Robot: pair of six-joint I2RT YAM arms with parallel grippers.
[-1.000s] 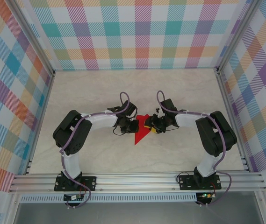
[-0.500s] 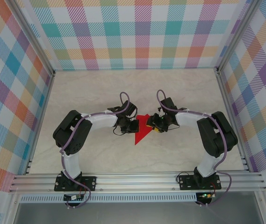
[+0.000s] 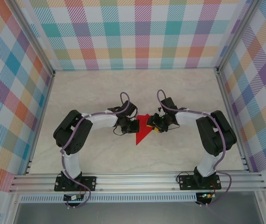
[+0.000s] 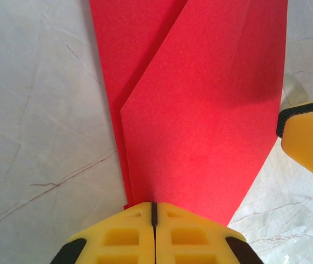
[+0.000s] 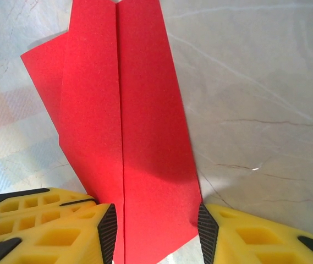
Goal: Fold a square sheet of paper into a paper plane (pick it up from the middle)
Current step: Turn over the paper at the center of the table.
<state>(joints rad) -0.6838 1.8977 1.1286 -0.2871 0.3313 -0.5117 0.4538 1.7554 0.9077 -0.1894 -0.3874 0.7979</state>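
The left gripper [image 4: 153, 208] has its jaws fully closed, the two fingers meeting on a single seam with nothing between them. Its tip rests at the near edge of the red sheet of paper [image 4: 200, 110], which runs straight ahead of the fingers. It is judged to serve as a hold-down, so the folded layers cannot slide. The right gripper [image 5: 155, 223] has its jaws part-way apart, one finger either side of the folded strip. The centre crease runs forward from between them, and a side flap passes under the finger on the left of that view. Whether the pads actually nip the paper cannot be determined. The sheet lies flat on the table [image 3: 100, 93] between the two tools, partly folded to a taper. Judged arrangement: the left pins while the right is placed to work the next crease.
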